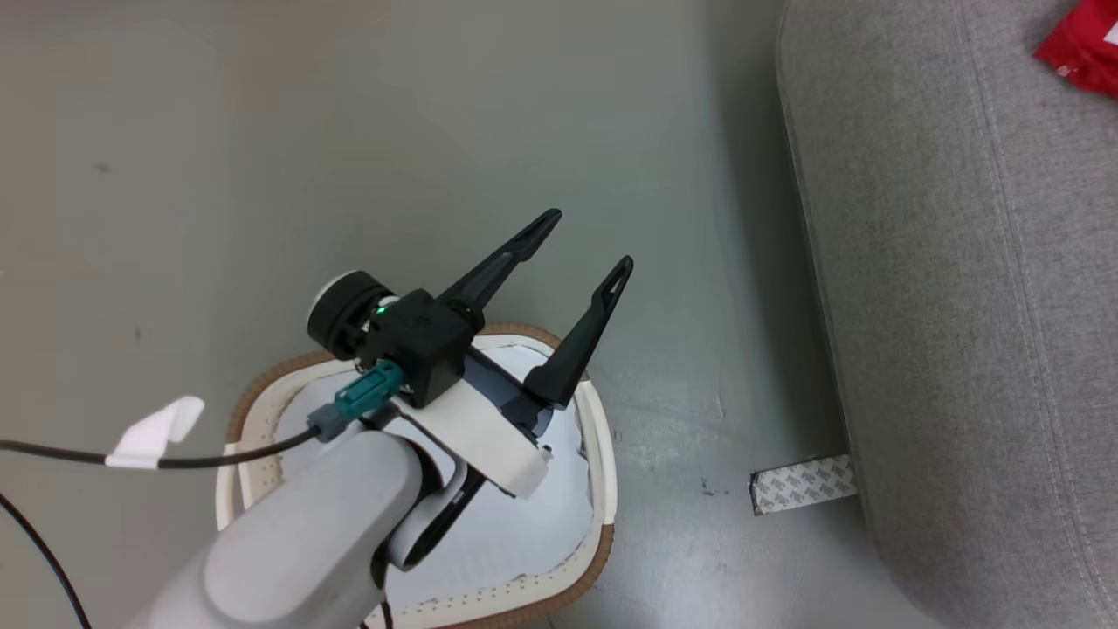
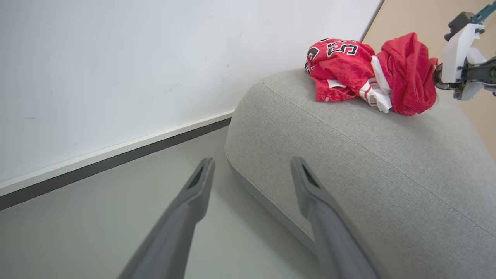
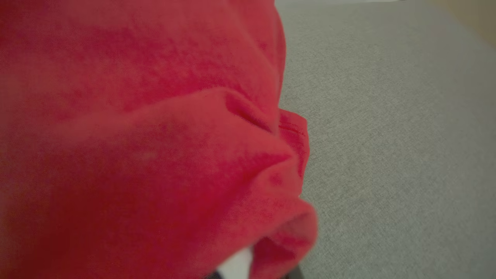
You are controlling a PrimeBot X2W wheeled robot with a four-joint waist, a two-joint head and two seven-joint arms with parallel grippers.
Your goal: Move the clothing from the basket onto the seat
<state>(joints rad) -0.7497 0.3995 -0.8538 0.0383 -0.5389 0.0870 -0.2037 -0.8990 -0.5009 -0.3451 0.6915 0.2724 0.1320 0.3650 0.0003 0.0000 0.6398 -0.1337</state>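
The clothing (image 2: 337, 66) lies heaped on the light-grey seat (image 2: 368, 174): a red jersey with block lettering and a plain red garment (image 2: 407, 73) beside it. My right gripper (image 2: 437, 77) is at the plain garment's edge, shut on it. Red cloth (image 3: 135, 155) drapes over its fingers in the right wrist view, above the seat (image 3: 387, 135). My left gripper (image 1: 587, 240) hangs open and holds nothing over the white basket (image 1: 604, 472), whose inside shows bare white. A corner of the clothing (image 1: 1087, 48) shows on the seat (image 1: 961, 306). The left gripper (image 2: 252, 161) points at the seat's rounded end.
Grey floor (image 1: 437, 131) lies between the basket and the seat. A patterned tape strip (image 1: 799, 485) sticks to the floor at the seat's base. A black cable with a white tag (image 1: 157, 437) trails from my left arm. A white wall with a dark skirting board (image 2: 116, 159) runs behind.
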